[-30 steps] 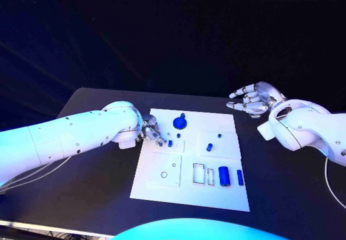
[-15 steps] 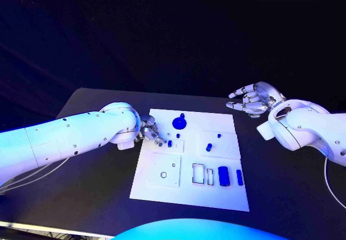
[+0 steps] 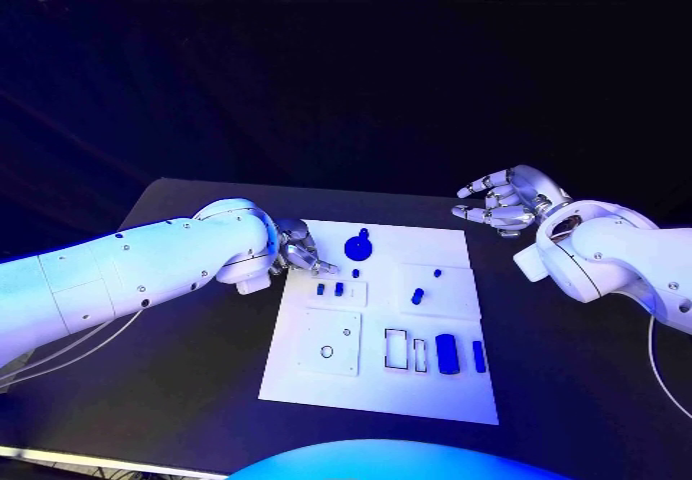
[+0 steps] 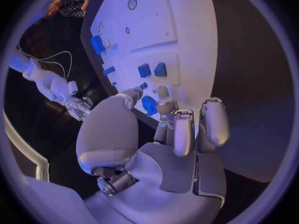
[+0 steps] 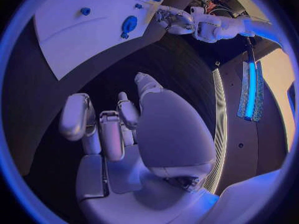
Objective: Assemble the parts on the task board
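Note:
The white task board (image 3: 433,385) lies mid-table. My left hand (image 3: 303,250) hovers at its far left side with its fingers apart and nothing in them; the left wrist view shows this hand (image 4: 168,134) just short of two small blue parts (image 4: 152,69). In the head view these two parts (image 3: 329,289) stand side by side in a small raised plate. A round blue part (image 3: 359,243) lies beside the fingertips, untouched. My right hand (image 3: 505,200) hangs empty, with loosely curled, spread fingers, beyond the board's far right corner.
More blue parts sit on the board: a tiny one (image 3: 355,272), one near the middle right (image 3: 417,295), and two upright bars (image 3: 462,353) at the near right by empty rectangular slots (image 3: 407,348). Black table (image 3: 173,360) surrounds the board.
My left hand has edged from the small plate toward the round blue part. A second small blue part now stands uncovered beside the first. The right hand has not moved.

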